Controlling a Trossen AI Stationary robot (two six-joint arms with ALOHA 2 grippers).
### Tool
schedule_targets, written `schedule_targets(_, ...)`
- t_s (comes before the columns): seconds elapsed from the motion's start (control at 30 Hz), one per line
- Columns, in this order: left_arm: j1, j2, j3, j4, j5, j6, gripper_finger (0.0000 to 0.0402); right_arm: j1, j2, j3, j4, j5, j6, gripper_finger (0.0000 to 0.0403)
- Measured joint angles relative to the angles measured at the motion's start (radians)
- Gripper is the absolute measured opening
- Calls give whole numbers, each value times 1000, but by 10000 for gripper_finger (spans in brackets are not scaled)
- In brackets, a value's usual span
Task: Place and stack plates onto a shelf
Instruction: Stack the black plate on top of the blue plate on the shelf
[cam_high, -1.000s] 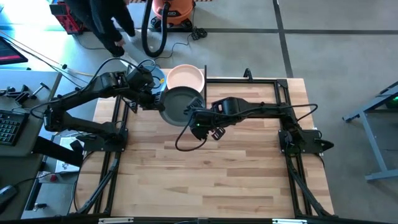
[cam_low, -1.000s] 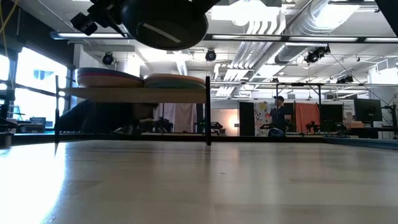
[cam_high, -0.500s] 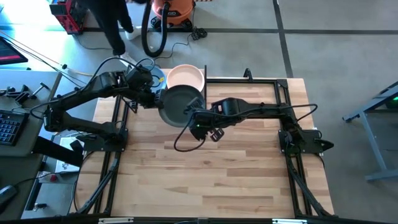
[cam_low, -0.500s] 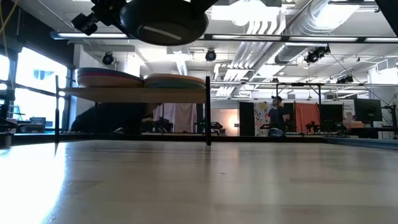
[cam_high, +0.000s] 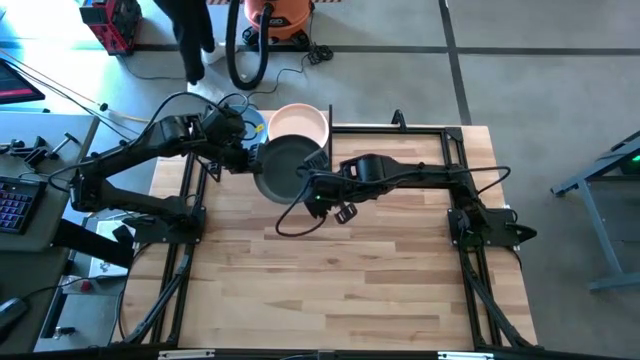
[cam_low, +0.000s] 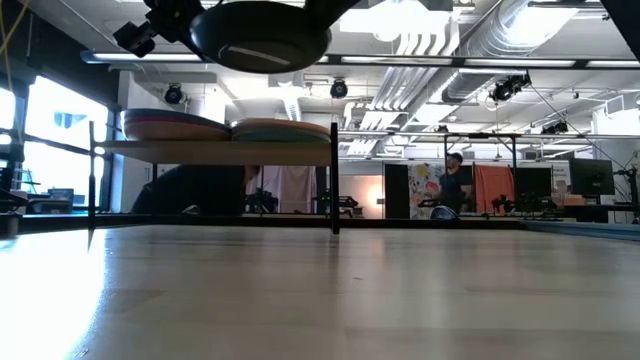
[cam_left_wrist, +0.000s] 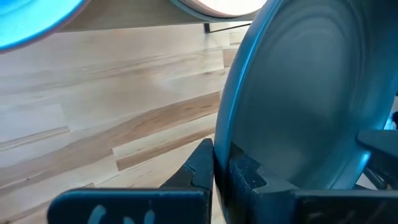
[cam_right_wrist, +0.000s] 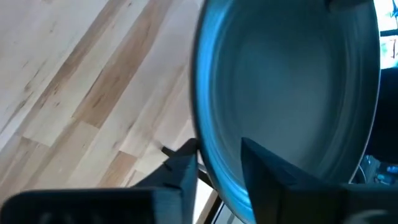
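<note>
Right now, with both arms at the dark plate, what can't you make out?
- Shelf stacks' plate count: low view, edge-on, layers merge.
- Blue plate: high view, left arm covers most.
- Shelf top: high view, dark plate and arms cover much of it.

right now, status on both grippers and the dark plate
Left gripper shut on dark charcoal round plate, held in the air before the light-wood shelf. Right gripper open, fingers straddling the rim. Peach plate tops the shelf stack.
</note>
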Motion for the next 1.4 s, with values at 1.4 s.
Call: schedule_targets(1.4,438,-198,-1,-285,-408,-62,5,-70,-22,0,-91,55,120,165)
